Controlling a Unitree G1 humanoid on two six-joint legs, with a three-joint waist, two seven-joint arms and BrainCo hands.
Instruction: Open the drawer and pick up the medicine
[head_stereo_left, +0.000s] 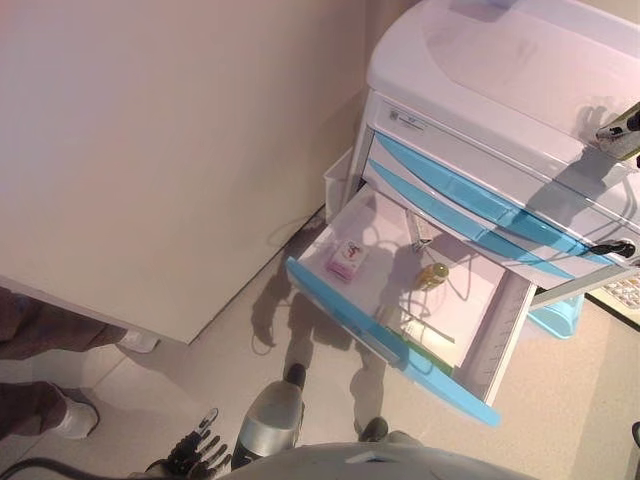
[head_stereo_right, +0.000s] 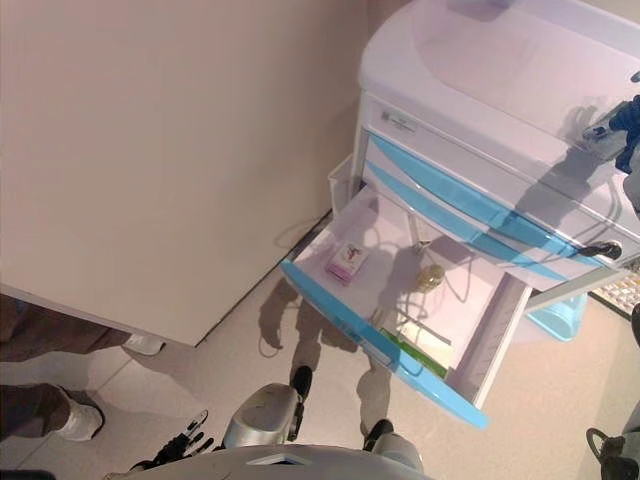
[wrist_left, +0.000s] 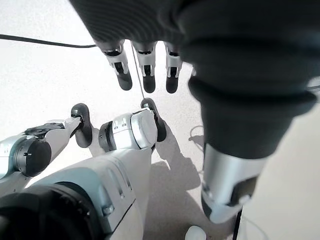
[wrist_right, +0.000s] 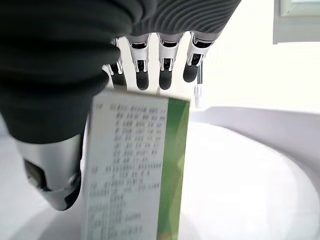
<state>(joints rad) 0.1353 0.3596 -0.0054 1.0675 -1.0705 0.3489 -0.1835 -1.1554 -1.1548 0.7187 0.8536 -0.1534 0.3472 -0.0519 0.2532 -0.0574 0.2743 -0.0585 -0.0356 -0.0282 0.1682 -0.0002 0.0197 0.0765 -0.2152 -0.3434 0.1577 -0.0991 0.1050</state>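
Observation:
The white cart (head_stereo_left: 500, 60) has blue-fronted drawers; one drawer (head_stereo_left: 390, 345) is pulled wide open. In it lie a pink box (head_stereo_left: 347, 260), a small yellow bottle (head_stereo_left: 432, 274) and a flat green box (head_stereo_left: 425, 355). My right hand (head_stereo_left: 620, 130) is up over the cart's top at the far right. In the right wrist view its thumb (wrist_right: 55, 175) and fingers (wrist_right: 165, 70) are spread open by a white medicine box with a green side (wrist_right: 130, 170) above the cart top. My left hand (head_stereo_left: 195, 455) hangs low near the floor, fingers (wrist_left: 145, 70) straight and empty.
A person's legs (head_stereo_left: 50, 340) and white shoe (head_stereo_left: 75, 415) stand at the left by a pale wall panel (head_stereo_left: 150, 150). A light blue bin (head_stereo_left: 560, 315) sits on the floor beyond the open drawer. A small side basket (head_stereo_left: 340, 180) hangs on the cart's left side.

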